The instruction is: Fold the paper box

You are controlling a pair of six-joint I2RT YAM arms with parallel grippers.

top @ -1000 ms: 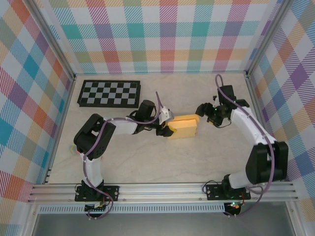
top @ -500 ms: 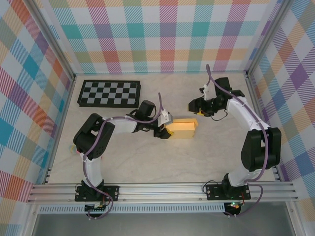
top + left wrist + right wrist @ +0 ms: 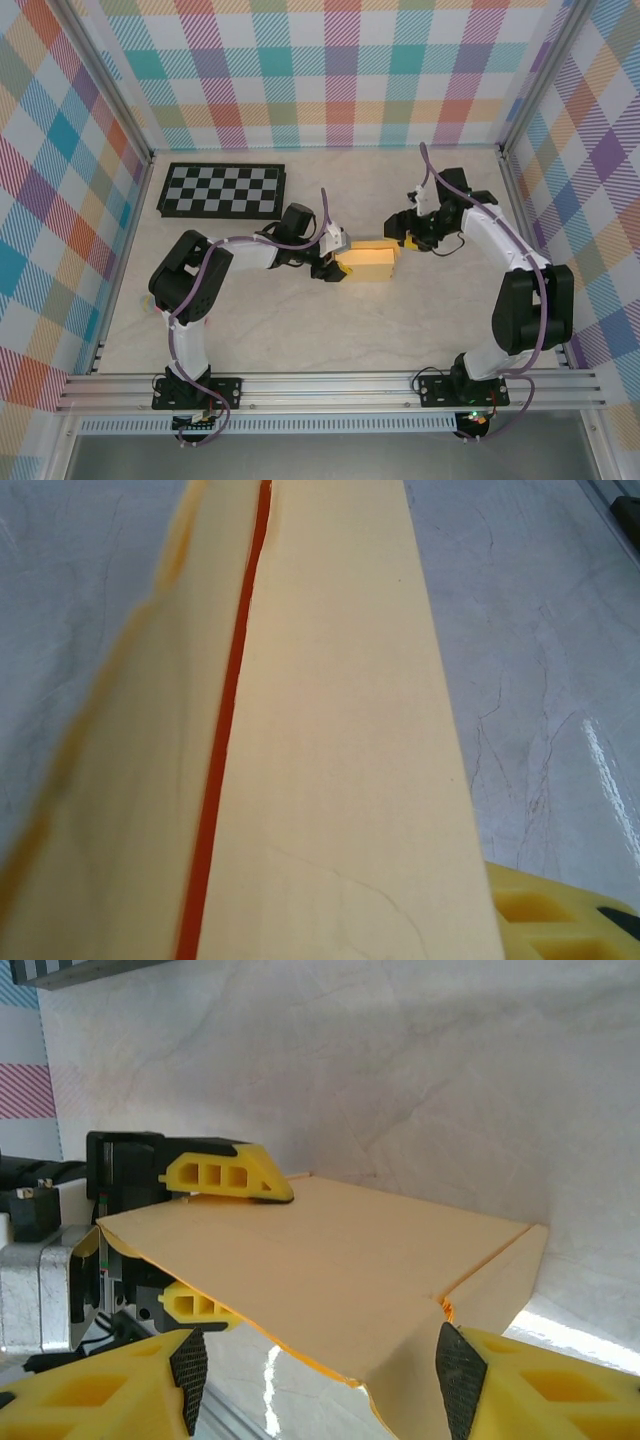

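**Left gripper** point(image 3: 337, 264): clamped on the left end of the yellow-orange thin-cardboard paper box point(image 3: 372, 262). At the left of the right wrist view, one yellow finger point(image 3: 225, 1175) lies flat on the top face of the box. The second finger point(image 3: 195, 1305) sits beneath that face. In the left wrist view the cardboard runs up the centre of the frame, with an orange seam line point(image 3: 215, 780) along it.

**Right gripper** point(image 3: 318, 1365): jaws apart, nothing held. Its black pads point(image 3: 188, 1370) stand at the lower left and lower right of the right wrist view. The near corner of the box lies between them. The lower-left pad is clear of the cardboard. The lower-right pad is just beside the short end panel; contact there cannot be determined.

**Paper box**: a three-dimensional rectangular form at the centre of the top view, between the two grippers, over the pale marbled table top point(image 3: 300, 330). Whether it rests on the surface cannot be determined.

**Surroundings**: a black-and-grey checkerboard point(image 3: 222, 191) lies at the upper left of the top view, well apart from the box. Multicoloured plaid walls point(image 3: 340, 70) enclose the table.
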